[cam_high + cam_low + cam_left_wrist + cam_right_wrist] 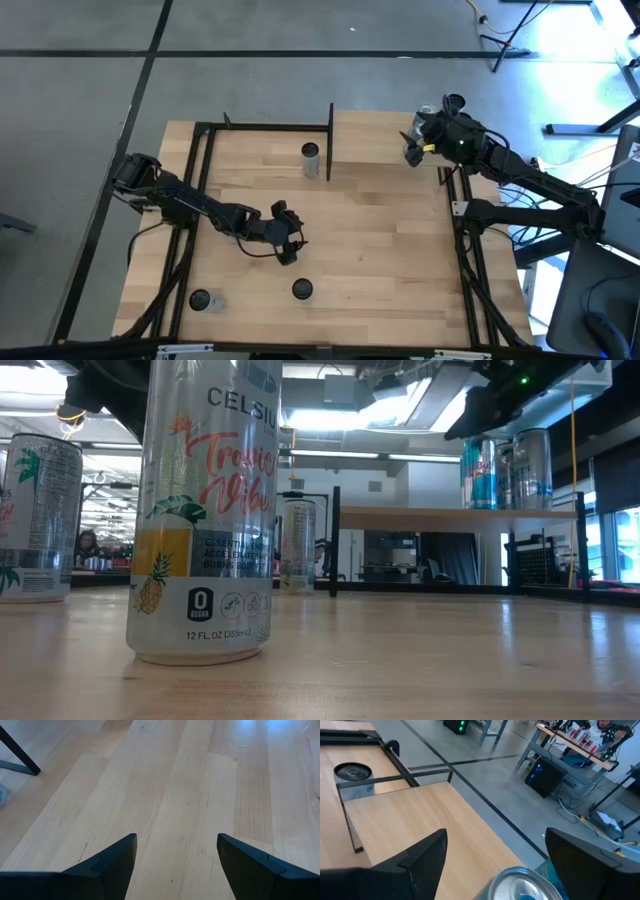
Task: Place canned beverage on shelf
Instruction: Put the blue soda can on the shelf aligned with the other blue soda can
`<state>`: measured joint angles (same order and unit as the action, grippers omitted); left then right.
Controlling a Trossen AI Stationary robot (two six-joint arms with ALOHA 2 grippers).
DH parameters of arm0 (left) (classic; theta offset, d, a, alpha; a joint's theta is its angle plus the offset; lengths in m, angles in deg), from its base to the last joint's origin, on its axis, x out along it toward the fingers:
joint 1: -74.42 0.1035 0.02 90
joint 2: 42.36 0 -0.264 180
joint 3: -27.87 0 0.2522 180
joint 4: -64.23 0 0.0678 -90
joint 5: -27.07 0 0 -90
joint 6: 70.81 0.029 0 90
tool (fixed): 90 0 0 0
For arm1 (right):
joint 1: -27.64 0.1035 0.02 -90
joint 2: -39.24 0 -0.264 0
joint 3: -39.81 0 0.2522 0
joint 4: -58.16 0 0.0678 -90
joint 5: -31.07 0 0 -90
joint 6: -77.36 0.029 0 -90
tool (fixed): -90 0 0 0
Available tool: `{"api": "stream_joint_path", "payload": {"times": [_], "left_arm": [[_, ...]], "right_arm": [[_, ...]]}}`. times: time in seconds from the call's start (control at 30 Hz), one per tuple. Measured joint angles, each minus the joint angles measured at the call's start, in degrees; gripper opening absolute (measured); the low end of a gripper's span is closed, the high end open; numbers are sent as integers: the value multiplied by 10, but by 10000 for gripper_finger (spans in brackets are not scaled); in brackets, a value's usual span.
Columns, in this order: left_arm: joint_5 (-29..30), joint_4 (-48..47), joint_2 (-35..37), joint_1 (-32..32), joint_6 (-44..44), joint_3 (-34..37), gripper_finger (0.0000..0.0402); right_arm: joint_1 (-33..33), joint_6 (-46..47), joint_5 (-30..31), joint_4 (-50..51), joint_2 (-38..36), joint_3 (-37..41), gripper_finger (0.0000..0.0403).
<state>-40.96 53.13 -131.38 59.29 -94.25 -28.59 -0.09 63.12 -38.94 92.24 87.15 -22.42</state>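
The shelf (370, 135) is a raised light-wood board at the table's far right. Beverage cans (480, 472) (530, 468) stand upright on its right part. My right gripper (418, 140) (480, 410) hangs open just above them. In the right wrist view, the silver top of one can (517, 887) shows below and between the spread fingers (495, 837), which stand clear of it. My left gripper (288, 240) (175, 855) waits open over bare table near the middle, holding nothing.
One can (310, 155) (352, 777) stands on the table left of the shelf, beside its black post (330, 140). Two more cans (200, 300) (302, 290) stand near the front edge; one of them, a Celsius can (205, 510), fills the low view's foreground.
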Motion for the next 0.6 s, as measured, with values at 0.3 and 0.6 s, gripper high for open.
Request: {"api": "stream_joint_path", "payload": {"times": [0.3, 0.6], "left_arm": [[0, 0, 0, 0, 0, 0, 270], [0, 0, 0, 0, 0, 0, 270]], "right_arm": [[125, -57, 137, -6, 43, -20, 321], [230, -87, 284, 62, 140, -26, 321]]}}
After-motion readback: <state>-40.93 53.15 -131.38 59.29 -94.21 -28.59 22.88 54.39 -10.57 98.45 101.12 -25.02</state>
